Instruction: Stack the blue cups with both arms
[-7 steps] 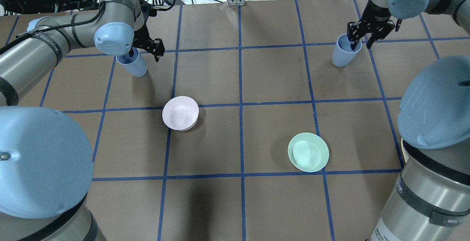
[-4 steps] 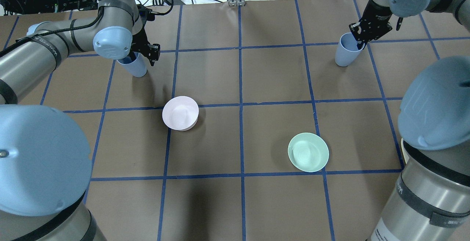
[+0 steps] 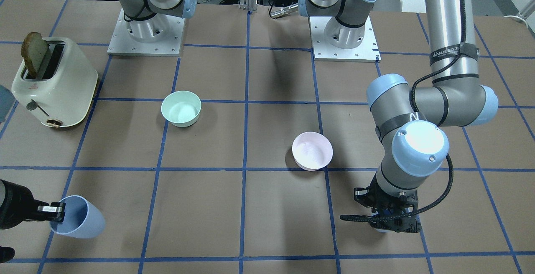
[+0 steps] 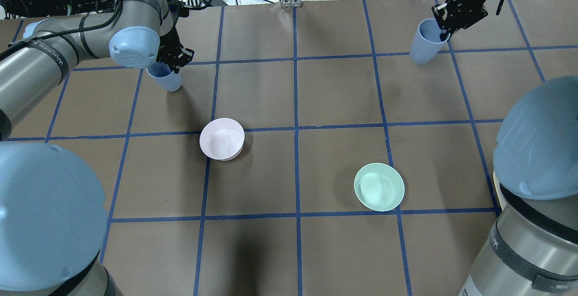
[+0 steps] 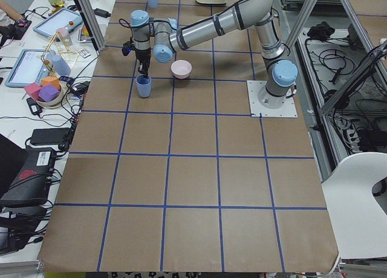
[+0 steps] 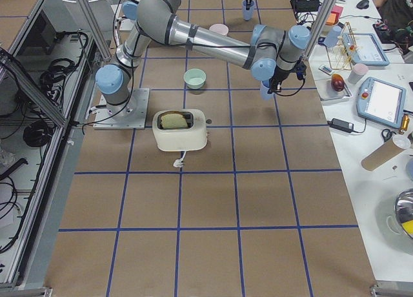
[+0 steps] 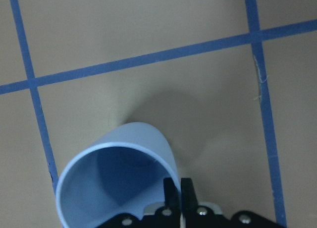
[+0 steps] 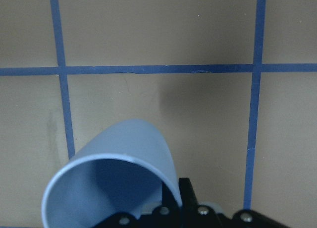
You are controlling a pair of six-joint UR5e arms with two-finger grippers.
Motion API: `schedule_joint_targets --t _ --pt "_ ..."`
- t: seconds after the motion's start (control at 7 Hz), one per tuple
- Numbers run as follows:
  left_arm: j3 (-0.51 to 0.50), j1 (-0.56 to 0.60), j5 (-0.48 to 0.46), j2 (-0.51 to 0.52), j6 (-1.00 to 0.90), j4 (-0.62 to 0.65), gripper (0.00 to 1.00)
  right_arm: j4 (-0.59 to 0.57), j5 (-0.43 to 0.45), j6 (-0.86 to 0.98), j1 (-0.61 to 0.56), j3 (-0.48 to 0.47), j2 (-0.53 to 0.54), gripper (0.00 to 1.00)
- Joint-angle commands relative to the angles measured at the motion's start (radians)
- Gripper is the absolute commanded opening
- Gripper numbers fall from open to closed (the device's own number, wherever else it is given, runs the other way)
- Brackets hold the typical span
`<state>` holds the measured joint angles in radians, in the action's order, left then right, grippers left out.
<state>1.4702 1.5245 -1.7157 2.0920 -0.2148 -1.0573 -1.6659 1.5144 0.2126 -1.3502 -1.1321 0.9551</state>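
Jaws of the left gripper (image 4: 175, 59) are clamping the rim of the left blue cup (image 4: 166, 80), one finger inside and one outside, and those of the right gripper (image 4: 445, 21) are pinching the right blue cup (image 4: 421, 47) likewise. Both cups are being held upright at the far side of the table (image 4: 334, 93), well apart. A pink bowl (image 4: 222, 139) and a mint-green bowl (image 4: 379, 187) are sitting nearer the robot.

Open lane along the far row
You have bare paper (image 4: 334, 88) between left cup (image 4: 167, 80) and right cup (image 4: 421, 48); pink bowl (image 4: 221, 139) and green bowl (image 4: 379, 187) sit off it.
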Motion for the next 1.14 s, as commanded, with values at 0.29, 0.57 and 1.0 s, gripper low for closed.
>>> schedule_joint_targets --t 0.29,0.57,1.0 --pt "-0.1 0.17 0.097 -0.006 0.306 -0.069 0.0 0.025 -0.016 -0.163 -0.104 0.025 0.022 0.0" --pt "-0.1 0.312 0.171 0.006 0.363 -0.063 0.0 0.026 -0.014 -0.17 -0.107 0.025 0.022 0.0" --pt "-0.073 0.44 0.194 0.026 0.405 -0.069 0.0 0.049 -0.014 -0.171 -0.11 0.023 0.027 0.0"
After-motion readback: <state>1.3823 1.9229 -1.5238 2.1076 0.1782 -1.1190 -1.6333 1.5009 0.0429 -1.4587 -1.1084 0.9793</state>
